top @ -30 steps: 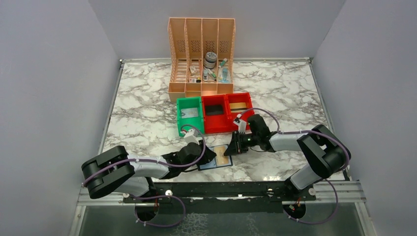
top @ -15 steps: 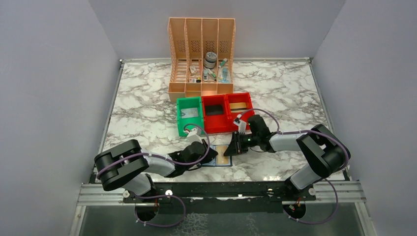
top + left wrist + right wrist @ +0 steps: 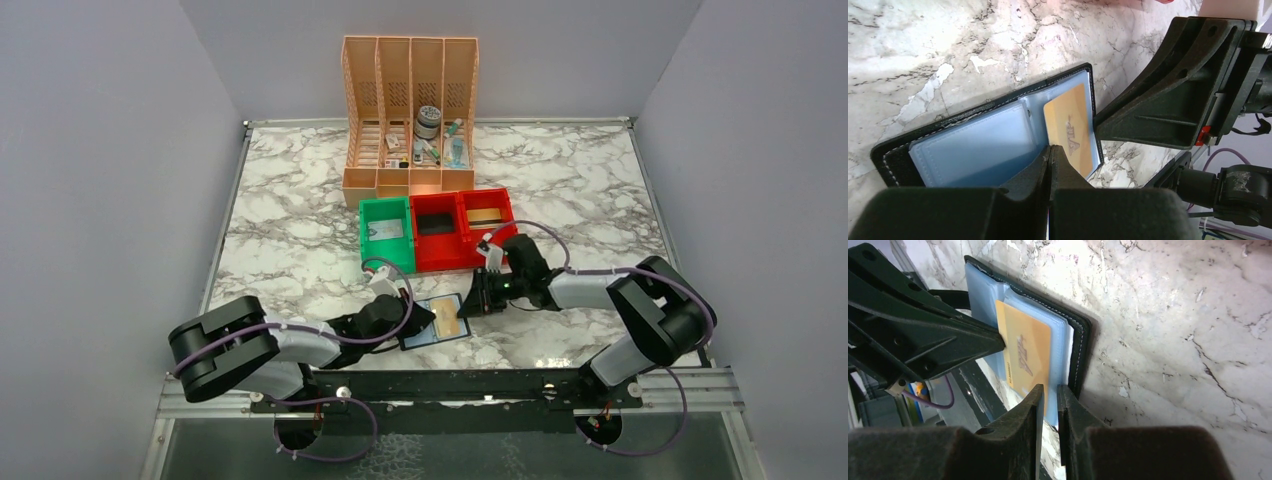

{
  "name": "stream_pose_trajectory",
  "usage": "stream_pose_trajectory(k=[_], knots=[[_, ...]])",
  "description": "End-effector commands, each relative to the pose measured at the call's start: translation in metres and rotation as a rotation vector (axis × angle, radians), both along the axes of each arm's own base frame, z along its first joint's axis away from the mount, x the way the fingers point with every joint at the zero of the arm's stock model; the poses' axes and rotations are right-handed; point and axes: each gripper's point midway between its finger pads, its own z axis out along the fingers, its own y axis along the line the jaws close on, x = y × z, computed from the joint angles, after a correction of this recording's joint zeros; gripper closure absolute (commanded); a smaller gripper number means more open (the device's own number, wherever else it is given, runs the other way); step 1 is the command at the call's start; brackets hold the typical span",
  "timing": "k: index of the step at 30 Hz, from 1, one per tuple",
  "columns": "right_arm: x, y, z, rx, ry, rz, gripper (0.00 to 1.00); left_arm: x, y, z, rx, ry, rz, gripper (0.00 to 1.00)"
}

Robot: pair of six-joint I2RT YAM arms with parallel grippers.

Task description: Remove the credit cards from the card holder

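Note:
The card holder (image 3: 423,336) lies open on the marble between my two grippers, black outside (image 3: 893,155) with pale blue lining (image 3: 978,150). A tan credit card (image 3: 450,319) marked VIP (image 3: 1070,127) (image 3: 1025,352) sits in its right-hand sleeves. My left gripper (image 3: 424,319) (image 3: 1049,148) is shut, its tips meeting at the card's inner edge; I cannot tell if anything thin is pinched. My right gripper (image 3: 470,302) (image 3: 1050,391) is closed on the end of the blue sleeves, right at the tan card's edge. Other cards show in the bins behind.
A green bin (image 3: 386,232) and two red bins (image 3: 438,232) (image 3: 485,214) stand just behind the wallet. An orange file organiser (image 3: 410,100) holding small items is at the back. A metal rail (image 3: 450,385) runs along the near table edge.
My left gripper has closed fully. Its arm swung in towards the wallet, then drew back left, and more of the open wallet now shows. The right arm stayed put.

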Motion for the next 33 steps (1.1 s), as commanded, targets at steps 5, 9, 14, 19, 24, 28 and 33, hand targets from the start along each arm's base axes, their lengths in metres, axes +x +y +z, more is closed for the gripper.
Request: stream_pose_trajectory(k=[5,9,14,19,24,28,33], knots=[[0.009,-0.005,0.009,-0.05,-0.077,0.006,0.82,-0.003,0.009,-0.002,0.002,-0.009,0.015,1.0],[0.01,0.002,0.027,0.003,-0.109,0.044,0.82,-0.003,0.009,-0.001,0.0,-0.009,0.012,1.0],[0.007,0.012,0.047,0.087,-0.138,0.11,0.8,-0.003,0.008,0.001,-0.003,-0.012,0.01,1.0],[0.003,0.024,0.048,0.116,-0.122,0.155,0.78,-0.003,0.006,0.003,-0.008,-0.016,0.005,1.0],[0.002,0.029,0.023,0.01,-0.102,0.168,0.76,-0.003,0.007,0.003,-0.008,-0.018,0.004,1.0],[0.016,0.004,-0.01,-0.189,-0.1,0.029,0.77,-0.003,0.007,0.004,-0.011,-0.021,0.002,1.0],[0.017,-0.017,-0.027,-0.293,-0.119,-0.023,0.77,-0.004,0.011,0.006,-0.007,-0.026,0.002,1.0]])
